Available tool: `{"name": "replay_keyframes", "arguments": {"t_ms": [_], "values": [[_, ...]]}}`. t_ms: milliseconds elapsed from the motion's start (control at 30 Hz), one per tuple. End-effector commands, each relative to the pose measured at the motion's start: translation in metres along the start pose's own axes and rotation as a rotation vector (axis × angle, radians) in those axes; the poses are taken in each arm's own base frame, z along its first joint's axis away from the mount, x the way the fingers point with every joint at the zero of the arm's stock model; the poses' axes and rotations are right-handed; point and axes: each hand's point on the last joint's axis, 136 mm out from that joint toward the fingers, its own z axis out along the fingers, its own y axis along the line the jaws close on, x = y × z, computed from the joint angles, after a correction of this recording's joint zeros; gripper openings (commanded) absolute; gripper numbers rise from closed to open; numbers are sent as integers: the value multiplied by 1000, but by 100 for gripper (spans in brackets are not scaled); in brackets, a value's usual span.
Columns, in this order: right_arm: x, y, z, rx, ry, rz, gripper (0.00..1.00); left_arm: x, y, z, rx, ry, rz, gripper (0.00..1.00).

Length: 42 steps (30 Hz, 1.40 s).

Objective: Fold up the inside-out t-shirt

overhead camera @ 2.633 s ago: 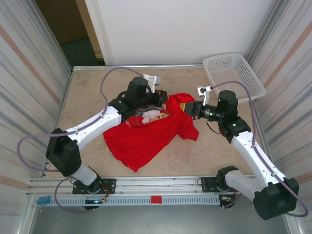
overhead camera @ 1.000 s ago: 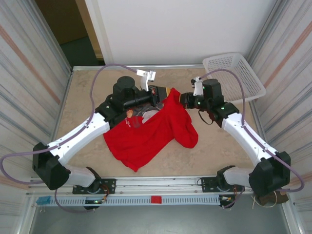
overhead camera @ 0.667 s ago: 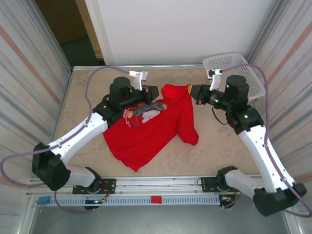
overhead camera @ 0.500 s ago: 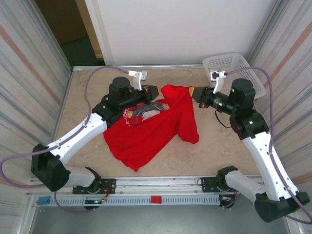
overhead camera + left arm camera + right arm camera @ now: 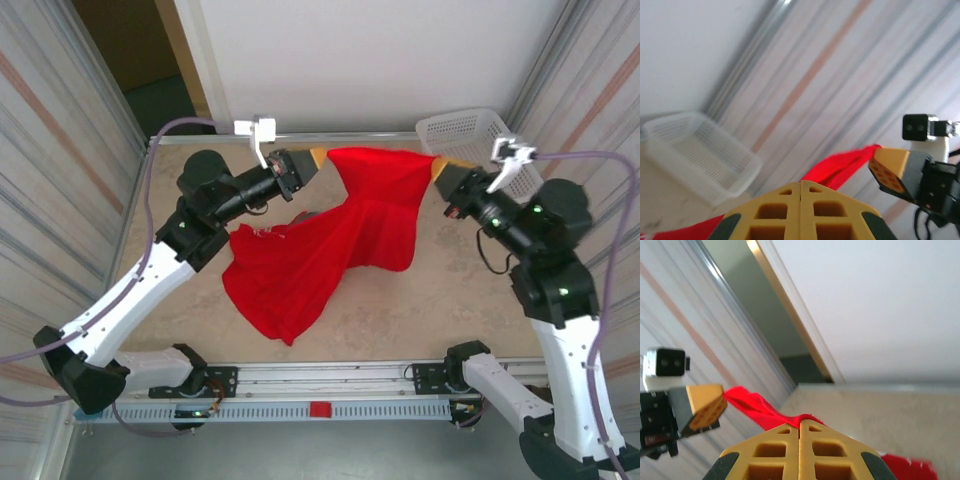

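The bright red soft cloth t-shirt is being held up by its top edge above the far half of the pale, stone-patterned table. That edge is being stretched almost level between the two arms, while the body is hanging down in loose folds and its lowest corner is resting on the table toward the near rail.

One end of the raised edge is being pinched by the left end effector, its tan fingers pressed together on the cloth. The other end is being pinched in the same way by the right end effector, whose fingers are likewise closed on red fabric.

The step in hand is judged to be the spreading of the garment in the air before it is laid flat. For this to be done well, both pinch points are best carried at equal height and under modest tension, so that the cloth is not dragged out of the pads. The hanging body is best lowered gradually, so that it is laid out smooth rather than bunched. The white plastic mesh basket, just behind the right end effector, is being passed closely and should be given room.
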Motion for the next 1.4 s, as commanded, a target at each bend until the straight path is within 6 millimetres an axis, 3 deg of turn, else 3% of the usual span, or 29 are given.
{"name": "replay_keyframes", "arguments": {"t_ms": [0, 100, 167, 333, 400, 467, 533, 600, 633, 700, 733, 800, 933, 967, 1100, 1200, 1367], "values": [[-64, 35, -23, -41, -180, -107, 0, -36, -45, -4, 86, -63, 90, 0], [-68, 34, 0, -68, -159, -93, 0, -32, -5, 1, -36, -46, 78, 0], [-54, 21, 27, -79, -103, -35, 0, -23, 47, 2, -144, -36, 23, 0], [11, -16, 127, -59, 51, 75, 0, -9, 182, -11, -390, -17, -71, 0], [41, -29, 173, -18, 120, 70, 0, -13, 233, -21, -486, -26, -113, 0], [58, -36, 217, -15, 165, 86, 0, -21, 271, -29, -525, -31, -153, 0], [89, -53, 271, 11, 248, 118, 0, -25, 294, -36, -553, -28, -186, 0], [105, -55, 310, -22, 305, 126, 0, -24, 296, -40, -566, -22, -195, 4], [119, -58, 330, -41, 355, 131, 8, -21, 291, -42, -564, -15, -193, 11], [135, -61, 350, -51, 439, 143, 56, -9, 282, -46, -567, 14, -198, 28], [138, -61, 352, -49, 470, 133, 63, 1, 276, -50, -571, 39, -197, 37], [145, -66, 342, -10, 526, 97, 66, 25, 263, -56, -587, 105, -201, 49], [165, -99, 291, 157, 597, 7, 70, 98, 228, -60, -598, 286, -192, 63], [146, -99, 278, 173, 526, -13, 75, 116, 220, -60, -600, 328, -188, 64], [182, -167, 192, 326, 515, 157, 88, 200, 192, -61, -623, 531, -163, 69], [215, -202, 135, 440, 538, 213, 96, 251, 170, -61, -629, 674, -93, 73], [278, -231, 80, 564, 665, 213, 97, 321, 143, -50, -561, 884, -5, 82]]}}
